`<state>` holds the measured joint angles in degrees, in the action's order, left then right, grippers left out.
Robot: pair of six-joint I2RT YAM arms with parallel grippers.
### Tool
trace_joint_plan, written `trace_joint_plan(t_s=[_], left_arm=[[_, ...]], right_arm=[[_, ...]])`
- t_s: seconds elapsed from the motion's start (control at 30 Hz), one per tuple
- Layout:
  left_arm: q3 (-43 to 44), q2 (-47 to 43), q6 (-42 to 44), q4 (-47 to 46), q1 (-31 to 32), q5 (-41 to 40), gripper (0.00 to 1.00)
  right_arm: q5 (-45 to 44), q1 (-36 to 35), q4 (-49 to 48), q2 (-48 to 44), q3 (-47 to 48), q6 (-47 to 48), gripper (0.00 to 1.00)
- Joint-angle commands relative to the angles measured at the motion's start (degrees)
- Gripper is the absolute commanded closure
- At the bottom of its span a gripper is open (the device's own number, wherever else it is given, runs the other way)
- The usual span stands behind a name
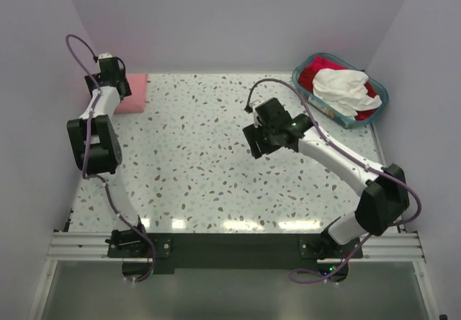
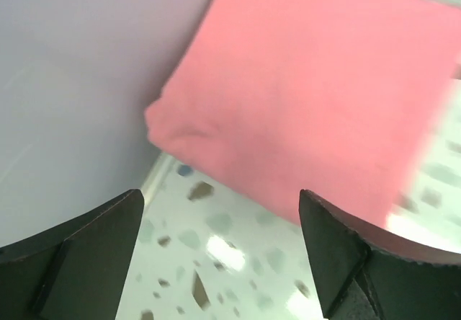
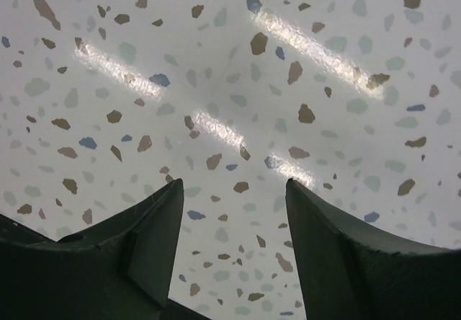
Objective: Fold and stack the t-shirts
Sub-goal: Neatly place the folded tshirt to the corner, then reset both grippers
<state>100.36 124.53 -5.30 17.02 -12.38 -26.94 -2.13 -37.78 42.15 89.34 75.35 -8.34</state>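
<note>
A folded salmon-pink t-shirt [image 1: 134, 93] lies at the table's far left corner against the wall; the left wrist view shows it close up [image 2: 317, 96]. My left gripper [image 1: 108, 64] hovers by it, open and empty [image 2: 220, 212], with its jaws just short of the folded edge. A white t-shirt [image 1: 344, 89] lies crumpled on a red t-shirt [image 1: 311, 72] in the teal basket [image 1: 382, 100] at the far right. My right gripper [image 1: 257, 143] is open and empty [image 3: 234, 190] above bare speckled tabletop near the middle.
The left wall [image 2: 65, 82] stands right beside the pink shirt and the left gripper. The speckled table [image 1: 202, 161] spreads between the arms. A metal rail [image 1: 230, 244] runs along the near edge.
</note>
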Motion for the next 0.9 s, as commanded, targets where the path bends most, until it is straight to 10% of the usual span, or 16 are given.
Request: trace_joint_plan(t_s=[0.0, 0.33, 0.53, 0.87], left_arm=[[-6.56, -13.77, -6.21, -2.51, 6.48, 8.30, 0.06], [-27.02, -46.19, -16.75, 5.66, 9.83, 17.17, 0.00], [-37.58, -70.54, -15.97, 9.78, 9.83, 17.80, 0.00], [-53.32, -104.81, -19.22, 14.97, 9.83, 11.39, 0.00]], right_arm=[[-4.72, 0.95, -2.16, -8.90, -3.62, -2.38, 0.37], [-17.63, 1.31, 1.79, -35.35, -14.79, -6.51, 0.27], [-27.57, 1.31, 5.92, -49.78, -15.41, -7.75, 0.02], [-34.96, 1.31, 4.09, -67.36, -22.17, -2.74, 0.01]])
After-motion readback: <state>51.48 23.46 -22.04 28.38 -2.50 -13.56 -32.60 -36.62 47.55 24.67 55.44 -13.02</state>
